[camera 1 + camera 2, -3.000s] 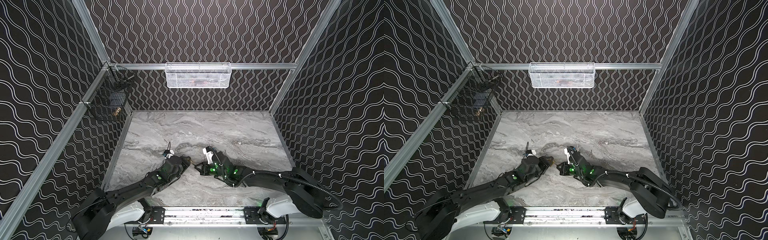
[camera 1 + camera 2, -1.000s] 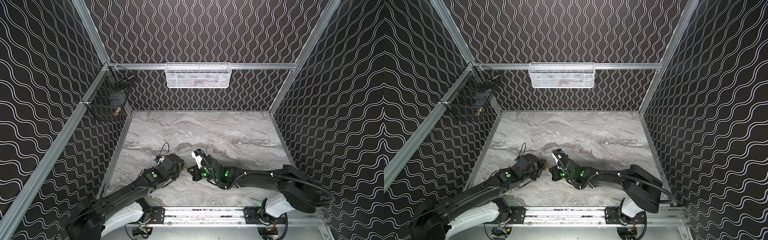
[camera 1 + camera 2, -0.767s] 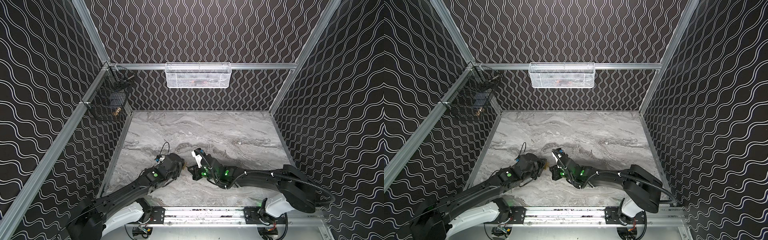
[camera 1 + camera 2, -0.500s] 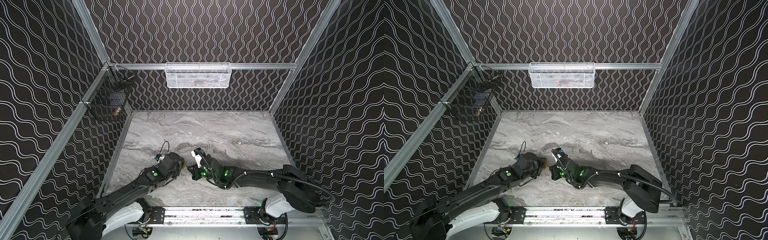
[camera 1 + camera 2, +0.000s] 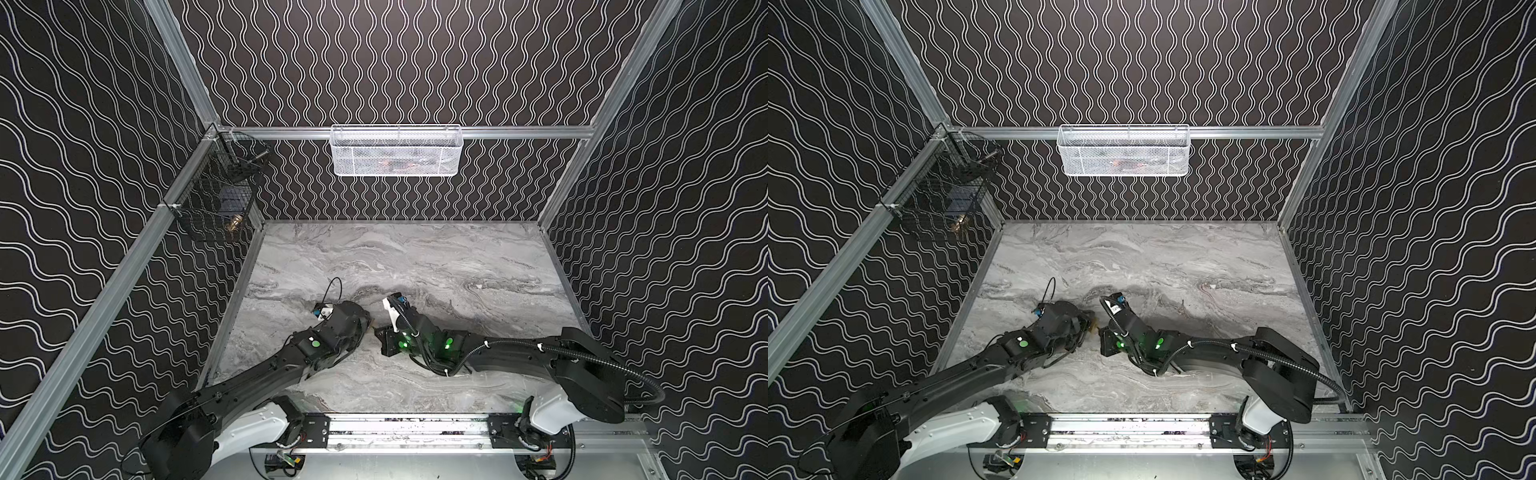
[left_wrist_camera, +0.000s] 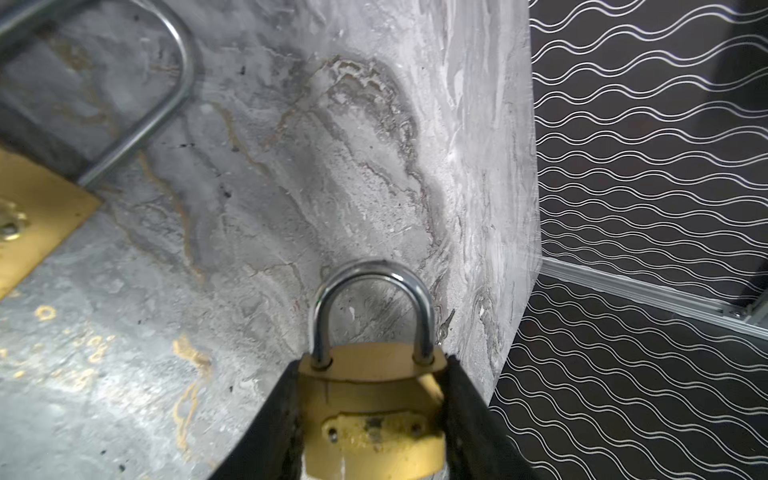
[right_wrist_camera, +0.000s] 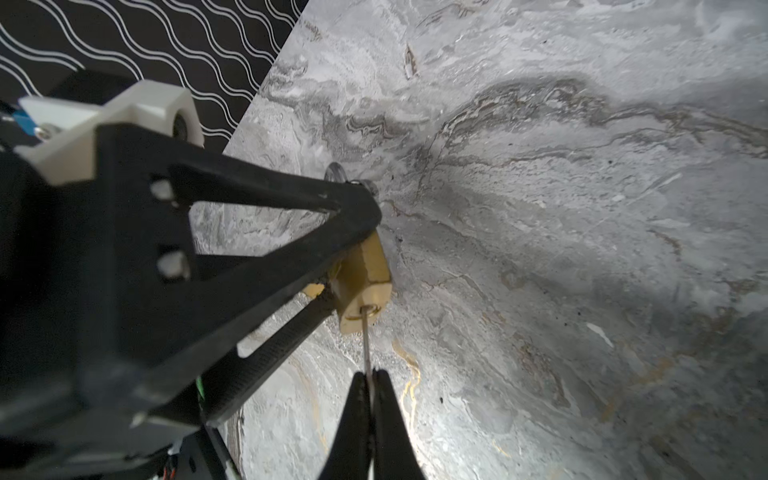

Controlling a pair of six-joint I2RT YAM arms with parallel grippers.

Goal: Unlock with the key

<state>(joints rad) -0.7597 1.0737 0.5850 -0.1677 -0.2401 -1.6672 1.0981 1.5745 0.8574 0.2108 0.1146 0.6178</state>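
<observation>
Quick look at the unlock setup. Brass padlock (image 6: 372,399) clamped across its body by the left end effector (image 6: 370,370), jaws about half spread and snug on both flanks, shackle end pointing away from that wrist. Held up in the air above the marble surface (image 5: 415,257), near the front middle in both top views, right between the two arms (barely a brass speck from up there, so going by the wrist views). Not touching the surface.

Right end effector (image 7: 370,376) pinched fully shut on the key (image 7: 365,340), just the thin shaft sticking out past the tips. Tip of the shaft right at the keyway in the bottom face of the lock body. Looks to be inside, can't tell how deep.

Main relation for the coming move: lock dead ahead of the right end effector, key's long axis lined up with the lock's own shackle-to-keyway axis, so basically coaxial. Right arm clearly the one on the job, left just playing vise.

Shackle with both legs down in the body, so reading it as locked for now. Guessing next: push to full depth if needed, then roll the right wrist about that shared axis. Worth watching for tilt, easy to bind or twist a shaft that thin.
</observation>
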